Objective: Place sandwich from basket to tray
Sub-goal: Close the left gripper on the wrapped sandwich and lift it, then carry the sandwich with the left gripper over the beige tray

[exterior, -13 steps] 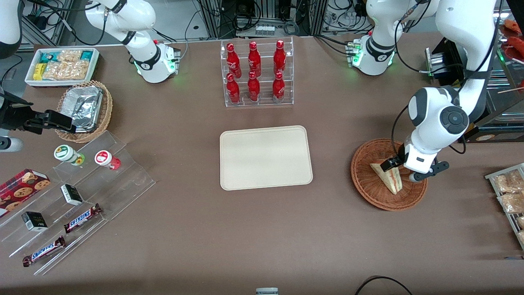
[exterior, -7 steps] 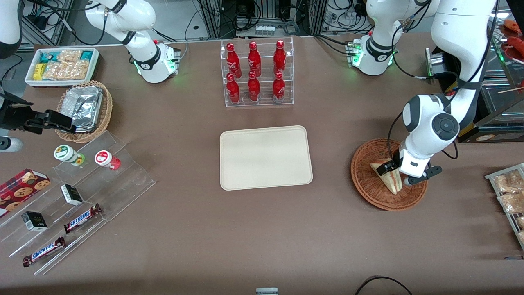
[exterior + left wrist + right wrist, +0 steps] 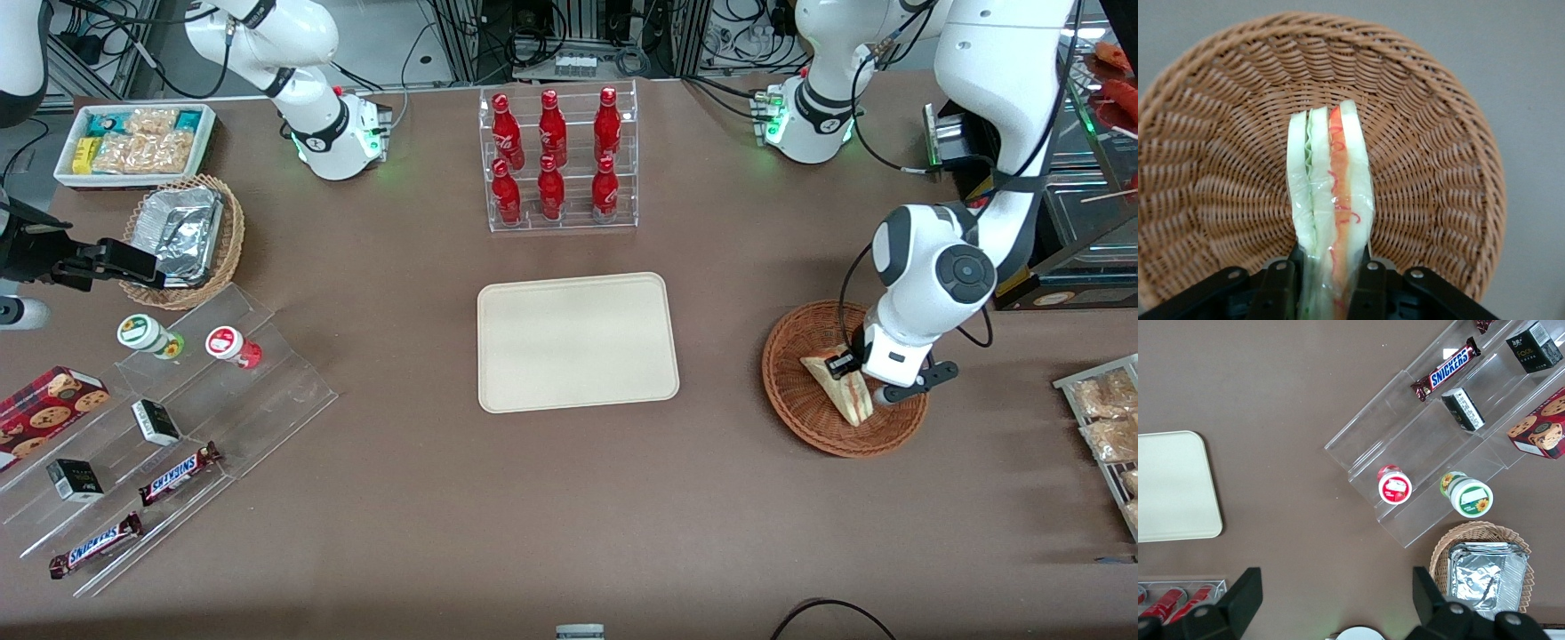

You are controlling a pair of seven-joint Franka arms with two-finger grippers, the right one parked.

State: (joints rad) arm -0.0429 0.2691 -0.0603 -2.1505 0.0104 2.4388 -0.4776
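The sandwich (image 3: pixel 838 388), a pale bread wedge with red and green filling, lies in the round reddish-brown wicker basket (image 3: pixel 800 413) toward the working arm's end of the table. My gripper (image 3: pixel 860 380) is down in the basket and shut on the sandwich. In the left wrist view the sandwich (image 3: pixel 1331 180) stands edge-on between the two black fingers (image 3: pixel 1279 283), which press both bread faces, with the basket's weave (image 3: pixel 1438 167) all around it. The cream tray (image 3: pixel 578 342) sits bare at the table's middle, beside the basket toward the parked arm's end.
A clear rack of red bottles (image 3: pixel 556 160) stands farther from the front camera than the tray. An acrylic stepped shelf (image 3: pixel 178 400) with snacks, a tan basket with a foil container (image 3: pixel 182 236) and a white bin (image 3: pixel 133 142) lie toward the parked arm's end. Packets on a wire rack (image 3: pixel 1107 427) sit beside the basket.
My gripper has shifted slightly over the basket and its fingers have drawn together onto the sandwich, which has moved a little.
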